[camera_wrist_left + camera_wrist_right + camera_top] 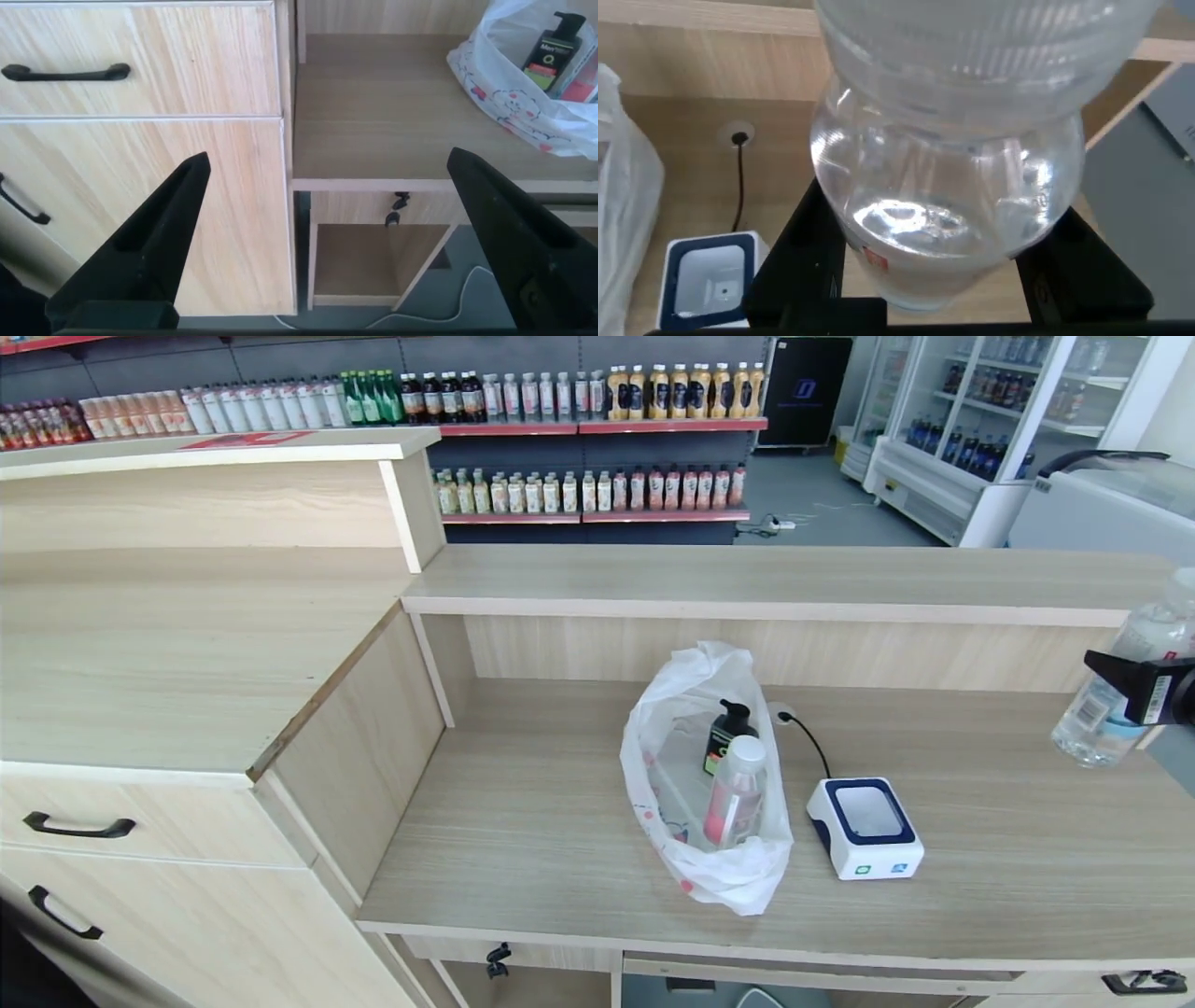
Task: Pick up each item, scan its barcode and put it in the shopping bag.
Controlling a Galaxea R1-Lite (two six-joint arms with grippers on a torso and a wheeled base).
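Head view: bottle (1092, 723) at right edge, above the surface (523, 821), clamped in right gripper (1137, 689). Advice: turn its label down over scanner (864, 826), lower centre, then drop it into the bag (695, 887) alongside.
Left wrist view: left gripper (322, 243) spread wide, empty.
Right wrist view: jaws snug against the bottle's sides.

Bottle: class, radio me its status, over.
Right gripper shut on bottle, aloft right of scanner. Left gripper open. Nothing on scanner; bag beside it.

We lose most of the right gripper (1125, 687) and the cap of the water bottle (1094, 723) past the head view's edge. The shopping bag (653, 784) partly hides the two bottles (736, 789) inside.
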